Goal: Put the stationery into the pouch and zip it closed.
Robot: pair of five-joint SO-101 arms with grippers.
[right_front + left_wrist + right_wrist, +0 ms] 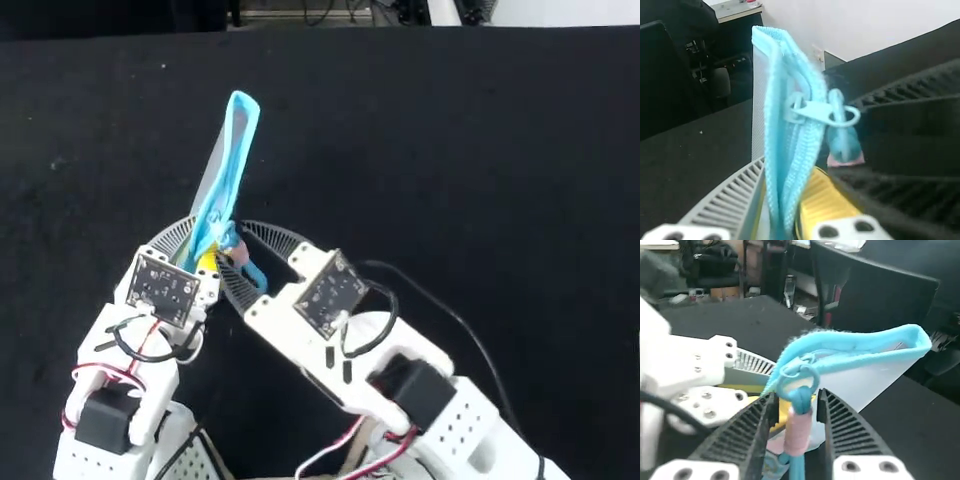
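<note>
left end effector sits closest to its own wrist camera, a ribbed grey finger on one side and a yellow-padded finger on the other, closed tight on the lower end of the pouch. that pouch, pale mesh with a light blue zipper band, is held up on edge off the black tabletop, its free end pointing away from both arms in the high view. the zipper slider sits on the blue band near the clamped end, and a blue pull cord with a pink tab hangs from its ring. right end effector has its two black ribbed fingers part open on either side of that cord, not yet gripping it, at the pink tab just below the slider. from above, the two end effectors meet tip to tip at the pouch's near end. whether the zipper is fully shut along its length cannot be told.
</note>
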